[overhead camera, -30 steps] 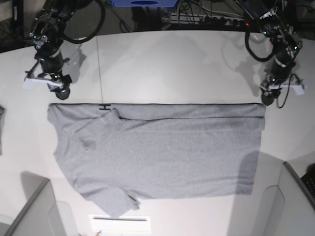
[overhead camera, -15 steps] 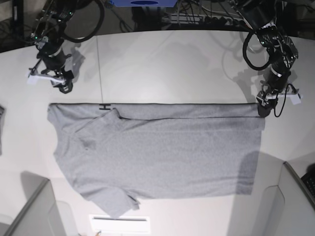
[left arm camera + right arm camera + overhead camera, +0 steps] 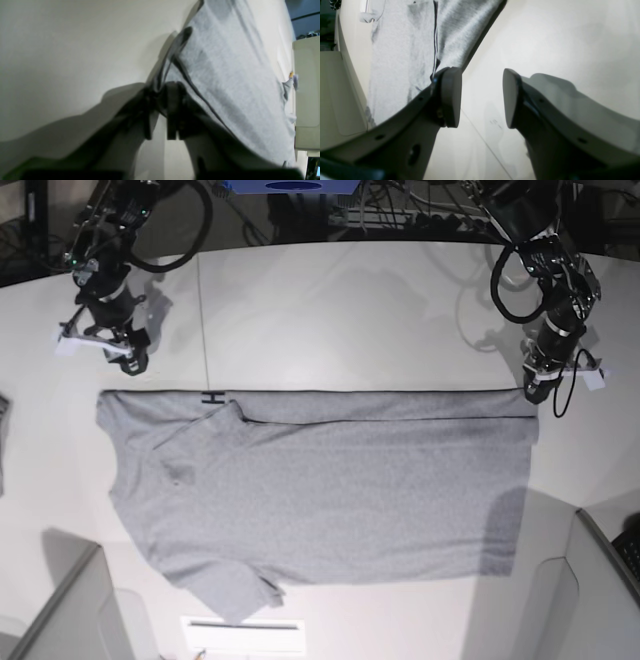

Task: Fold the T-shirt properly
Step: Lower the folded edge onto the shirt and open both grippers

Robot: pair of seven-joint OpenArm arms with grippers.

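The heather-grey T-shirt (image 3: 330,490) lies flat on the white table, plain side up. Its top edge is folded over in a straight line, with a small black mark (image 3: 212,398) near the left end. My left gripper (image 3: 533,388) is at the shirt's top right corner. In the left wrist view it (image 3: 161,100) is closing on the fabric edge (image 3: 225,75), which rises between the fingers. My right gripper (image 3: 128,360) hovers over bare table just beyond the top left corner. In the right wrist view it (image 3: 481,97) is open and empty, with the shirt (image 3: 402,37) beside it.
A white paper strip (image 3: 243,635) lies at the table's front edge. Grey panels stand at the front left (image 3: 70,610) and front right (image 3: 600,580) corners. A dark seam (image 3: 204,320) crosses the table. Cables and equipment line the back edge.
My left gripper has come in to the shirt's top right corner and is closing on its edge. My right gripper has drawn slightly back from the top left corner.
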